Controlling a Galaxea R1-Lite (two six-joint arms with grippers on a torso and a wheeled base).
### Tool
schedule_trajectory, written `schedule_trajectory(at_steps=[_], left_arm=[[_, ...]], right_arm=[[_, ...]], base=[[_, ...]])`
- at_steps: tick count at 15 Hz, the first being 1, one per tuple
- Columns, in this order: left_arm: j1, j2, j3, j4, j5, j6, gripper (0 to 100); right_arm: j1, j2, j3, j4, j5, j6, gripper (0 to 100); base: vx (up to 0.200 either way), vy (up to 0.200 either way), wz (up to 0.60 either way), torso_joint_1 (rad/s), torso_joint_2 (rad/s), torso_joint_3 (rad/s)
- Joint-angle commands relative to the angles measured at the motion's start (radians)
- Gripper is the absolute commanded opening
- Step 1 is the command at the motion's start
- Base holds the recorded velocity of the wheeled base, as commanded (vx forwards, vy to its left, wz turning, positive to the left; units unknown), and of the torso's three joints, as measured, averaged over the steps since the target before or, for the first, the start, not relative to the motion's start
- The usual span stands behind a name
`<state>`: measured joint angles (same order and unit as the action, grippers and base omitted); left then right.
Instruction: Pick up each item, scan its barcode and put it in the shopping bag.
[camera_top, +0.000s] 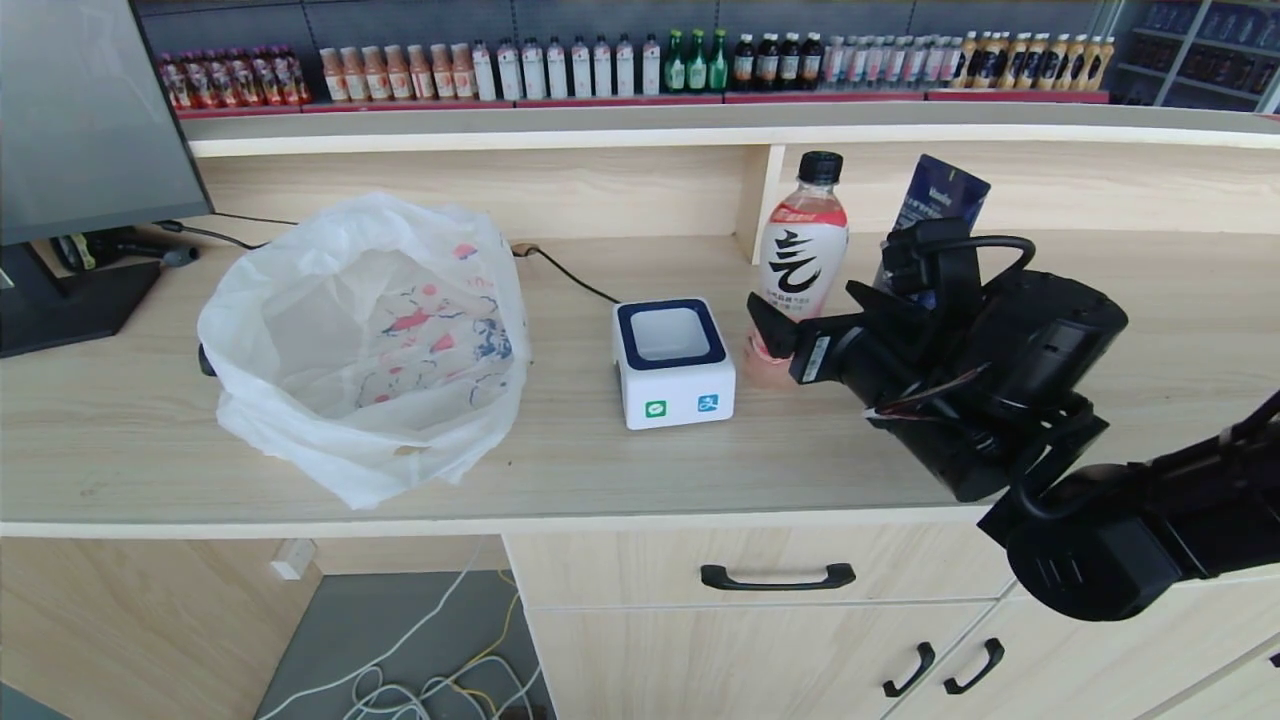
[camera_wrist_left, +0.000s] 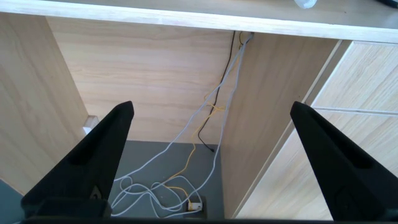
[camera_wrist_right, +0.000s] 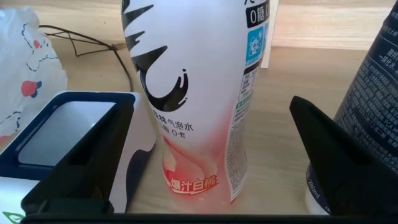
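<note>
Below the worktop edge, my left end effector hangs released, spread wide with nothing between its tips. It faces the open recess where loose cables lie on the floor.

Up on the worktop, my right end effector is released as well. Its fingers stand either side of the peach drink bottle, and as far as I can judge they are not touching it. The bottle stands upright just beside the white scanner, whose window faces up. A dark blue container stands just behind the bottle on the right side. Well apart on the left side, the shopping bag sits with its mouth open.

I judge that I am at the first pick, lined up on the bottle but not yet gripping it. The next move calls for clenching squarely on the bottle's body and lifting it without knocking the container beside it. After that I must turn its barcode toward the scanner window.

My own arm covers the bottle's base and the container's lower half in the head view. I see fine print down the bottle's side, but I cannot pick out the barcode itself. The bag's folds hide its bottom, so I cannot tell whether anything lies inside. Farthest off, a shelf of drinks runs along the back.
</note>
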<state>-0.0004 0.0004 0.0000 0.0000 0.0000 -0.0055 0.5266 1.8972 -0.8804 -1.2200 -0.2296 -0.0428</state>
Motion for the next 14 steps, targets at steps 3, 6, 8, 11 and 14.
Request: schedule_trajectory(at_steps=[3, 6, 8, 11, 14], left_arm=[[0.000, 0.000, 0.000, 0.000, 0.000, -0.001, 100], [-0.001, 0.000, 0.000, 0.000, 0.000, -0.001, 100], [0.000, 0.000, 0.000, 0.000, 0.000, -0.001, 100], [-0.001, 0.000, 0.000, 0.000, 0.000, -0.001, 100], [-0.001, 0.000, 0.000, 0.000, 0.000, -0.001, 100]], right_arm=[[-0.019, 0.014, -0.017, -0.001, 0.009, -0.002, 100], [-0.020, 0.036, -0.060, -0.003, 0.041, -0.008, 100], [-0.020, 0.059, -0.106, -0.003, 0.041, -0.008, 100], [-0.019, 0.077, -0.118, -0.004, 0.042, -0.025, 100], [-0.017, 0.094, -0.137, -0.004, 0.042, -0.035, 100]], base=[[0.000, 0.000, 0.00, 0.000, 0.00, 0.000], [0.000, 0.000, 0.00, 0.000, 0.00, 0.000], [0.000, 0.000, 0.00, 0.000, 0.00, 0.000], [0.000, 0.000, 0.00, 0.000, 0.00, 0.000], [0.000, 0.000, 0.00, 0.000, 0.00, 0.000]])
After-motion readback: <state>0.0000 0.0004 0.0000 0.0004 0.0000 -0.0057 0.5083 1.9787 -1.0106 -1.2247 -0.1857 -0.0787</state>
